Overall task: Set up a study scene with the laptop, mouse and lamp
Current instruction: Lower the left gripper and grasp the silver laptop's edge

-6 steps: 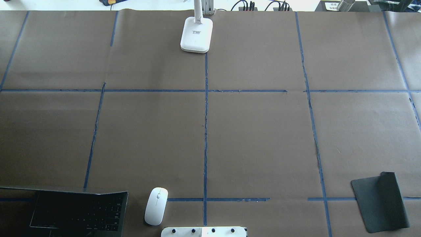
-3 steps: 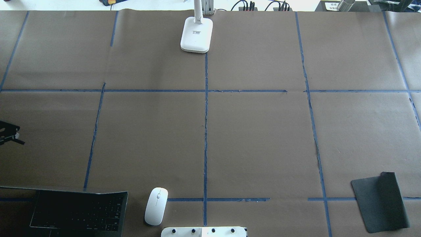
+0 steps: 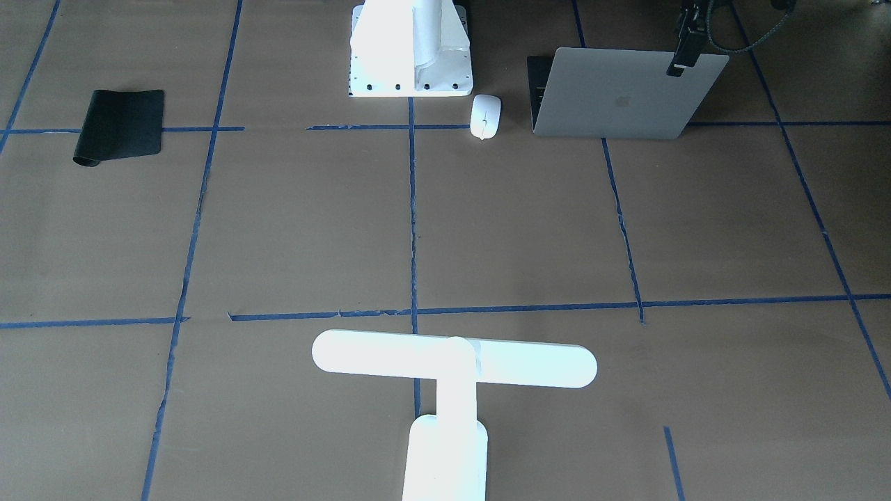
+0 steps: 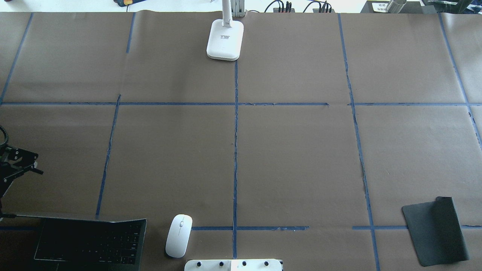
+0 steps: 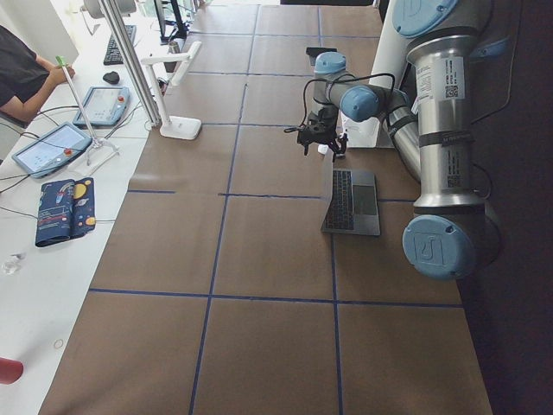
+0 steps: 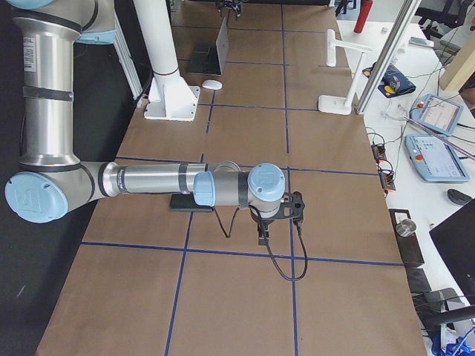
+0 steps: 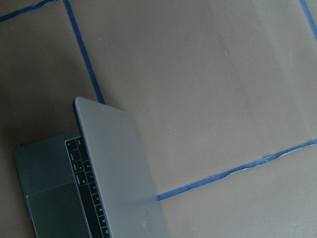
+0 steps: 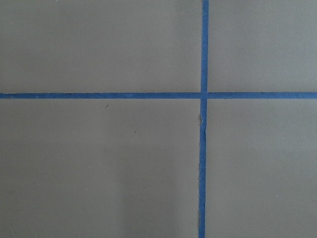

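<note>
Left jaws: the left gripper (image 5: pixel 321 147) has its two fingers apart, as the left side view shows. It holds nothing.
Left gripper: it hangs over the top edge of the laptop (image 3: pixel 619 97) lid, near one corner. I cannot tell if it touches the lid.
Right jaws: the right gripper (image 6: pixel 280 219) shows only in the right side view, so I cannot tell if it is open or closed.
Right gripper: it points down at the brown paper, over a spot where two blue tape (image 8: pixel 204 148) lines cross.
Laptop: it is open with the lid standing up. It sits at the robot's edge of the table, on the robot's left.
Mouse (image 3: pixel 485 116): it lies flat just beside the laptop, between the laptop and the white stand (image 3: pixel 411 49).
Lamp (image 3: pixel 452 362): it stands at the far edge, on the middle tape line, well apart from the laptop and mouse.
Mat (image 3: pixel 118 125): it is black and lies on the robot's right, with one end curled up.
</note>
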Available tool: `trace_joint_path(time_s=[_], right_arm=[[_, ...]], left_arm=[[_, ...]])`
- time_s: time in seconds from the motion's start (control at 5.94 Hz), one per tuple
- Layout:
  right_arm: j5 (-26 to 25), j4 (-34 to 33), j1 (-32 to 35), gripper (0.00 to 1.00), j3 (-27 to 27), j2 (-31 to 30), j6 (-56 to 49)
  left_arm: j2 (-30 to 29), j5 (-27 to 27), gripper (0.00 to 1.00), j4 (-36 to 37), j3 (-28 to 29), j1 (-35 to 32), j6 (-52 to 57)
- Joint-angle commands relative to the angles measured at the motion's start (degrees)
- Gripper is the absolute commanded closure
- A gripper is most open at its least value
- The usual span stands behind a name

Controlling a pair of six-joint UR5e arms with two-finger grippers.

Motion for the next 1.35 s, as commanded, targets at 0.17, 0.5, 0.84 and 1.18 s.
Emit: trace_joint_path(time_s=[0.17,0.5,0.84,1.18], right_arm=[[0.0,0.1,0.1,0.00,0.1,0.1,-0.1],[0.0,0.1,0.5,0.00,0.4,0.1,0.0],[0.0,0.1,0.7,0.00,0.4,0.1,-0.1],[0.0,0.1,0.8,0.00,0.3,-0.1,0.0]], left_arm=[[0.5,6.0,0.00,0.9,0.1,7.0,-10.3],[0.6,6.2,0.00,1.9,0.0,9.0,-13.5],[0.3,10.6,0.00,2.2,0.1,16.3,-19.0],[-0.1,10.9,0.21,4.4,0.0,15.7,-19.2]])
